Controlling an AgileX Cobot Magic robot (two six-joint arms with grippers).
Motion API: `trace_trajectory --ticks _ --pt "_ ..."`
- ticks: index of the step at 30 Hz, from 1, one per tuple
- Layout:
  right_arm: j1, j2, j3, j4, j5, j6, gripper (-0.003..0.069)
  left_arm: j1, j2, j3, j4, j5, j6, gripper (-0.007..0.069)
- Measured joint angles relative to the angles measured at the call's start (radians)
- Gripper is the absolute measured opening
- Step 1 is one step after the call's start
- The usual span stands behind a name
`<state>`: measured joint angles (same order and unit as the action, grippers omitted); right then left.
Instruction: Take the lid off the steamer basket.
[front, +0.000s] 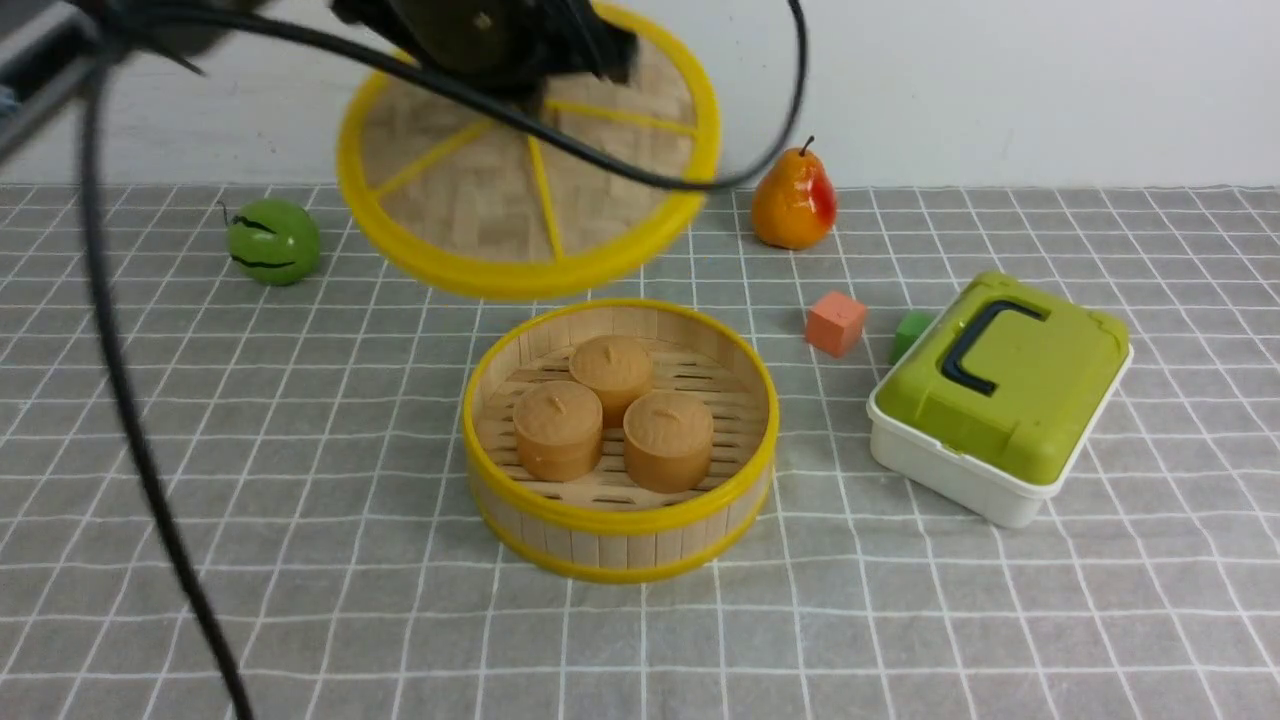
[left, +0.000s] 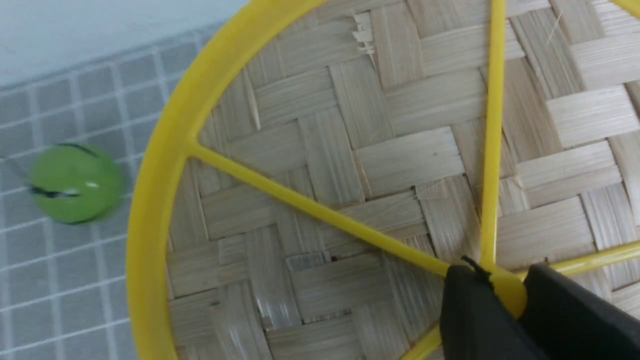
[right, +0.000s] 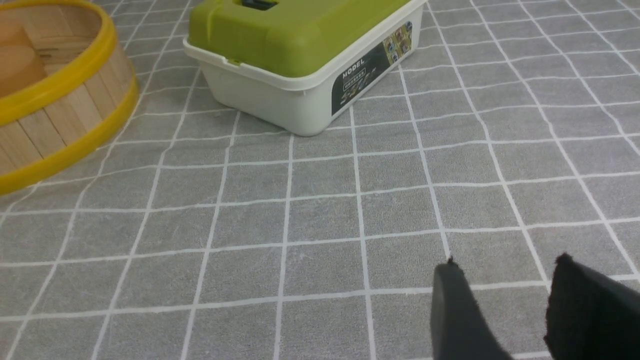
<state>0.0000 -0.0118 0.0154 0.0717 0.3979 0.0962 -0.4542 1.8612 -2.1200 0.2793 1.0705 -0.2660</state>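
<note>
On the white box (right: 255, 75), "MODEL" is read; the lid (front: 620, 225) is gripped by its knob (left: 509, 292) in the left gripper (left: 507, 295); the right gripper (right: 505, 305) is opened.

I count one lid (front: 640, 235) at eleven o'clock, one steamer basket (front: 620, 545) at centre, three brown buns (front: 668, 430) inside, two blocks (front: 835, 323) and one box (front: 1000, 380) toward two, one pear (front: 793, 205) toward one, one melon (front: 273, 242) at ten.
</note>
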Motion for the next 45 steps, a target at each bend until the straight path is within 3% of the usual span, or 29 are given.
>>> trace_trajectory --ticks 7,12,19,25,33,36,40,45 --pt "0.000 0.000 0.000 0.000 0.000 0.000 0.0241 0.243 -0.060 0.020 -0.025 0.079 -0.013 0.0103" --pt "0.000 0.000 0.000 0.000 0.000 0.000 0.0241 0.324 -0.060 0.211 -0.036 0.043 -0.037 0.0103" --pt "0.000 0.000 0.000 0.000 0.000 0.000 0.0241 0.333 -0.042 0.660 -0.058 -0.340 -0.172 0.0103" --pt "0.000 0.000 0.000 0.000 0.000 0.000 0.0241 0.333 0.033 0.763 -0.047 -0.530 -0.222 0.0103" --pt "0.000 0.000 0.000 0.000 0.000 0.000 0.0241 0.333 0.083 0.765 -0.046 -0.580 -0.225 0.0103" --pt "0.000 0.000 0.000 0.000 0.000 0.000 0.0241 0.333 0.080 0.765 -0.050 -0.579 -0.233 0.0138" --pt "0.000 0.000 0.000 0.000 0.000 0.000 0.0241 0.333 0.016 0.765 -0.048 -0.559 -0.249 0.0241" --pt "0.000 0.000 0.000 0.000 0.000 0.000 0.0241 0.333 -0.186 0.765 -0.047 -0.536 -0.250 0.0255"
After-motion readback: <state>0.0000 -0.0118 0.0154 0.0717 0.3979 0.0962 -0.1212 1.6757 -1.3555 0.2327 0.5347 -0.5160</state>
